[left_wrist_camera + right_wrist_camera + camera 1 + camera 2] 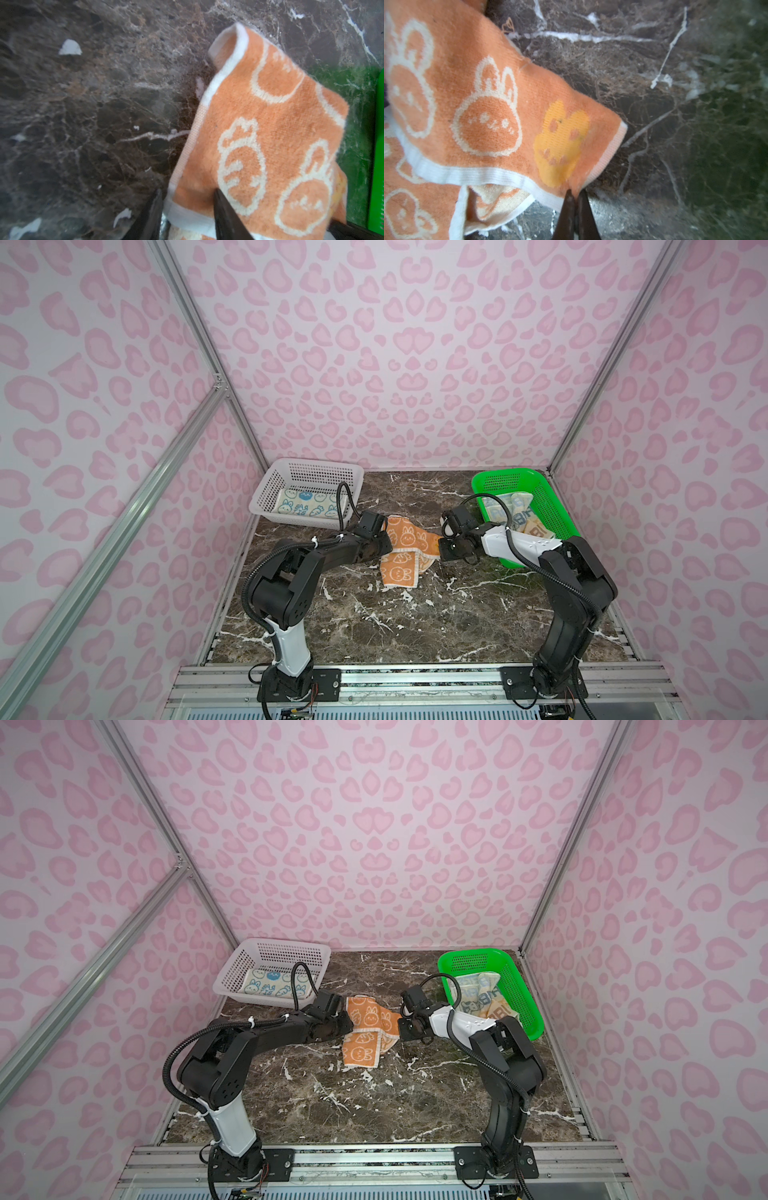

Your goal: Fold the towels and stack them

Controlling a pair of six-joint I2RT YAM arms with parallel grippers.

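- Right tool (576, 192) is pinched tight on a corner of the orange towel (500, 116), right by the yellow bunny patch (560, 141); that corner seems to ride just off the bench (654, 104).
- Left tool (188, 195) sits at the far end of the same cloth; its jaws stand apart on either side of the white hem (187, 218), not clamped as far as the wrist view shows.
- The orange towel lies mid-bench between the two arms in both top views, rumpled, one flap doubled under; no clean fold in it; taking both corners to spread it looks to me like the step in hand.
- Out to the white basket (270, 489): one cream towel (307, 506) with blue bunnies lies folded flat inside; that one looks done.
- Out to the green basket (555, 506): lettered towels (515, 516) sit crumpled in there, unfolded; how many, I cannot tell.
- So: one put away, one being taken up, a heap waiting; by my reckoning the greater part of the job is left.
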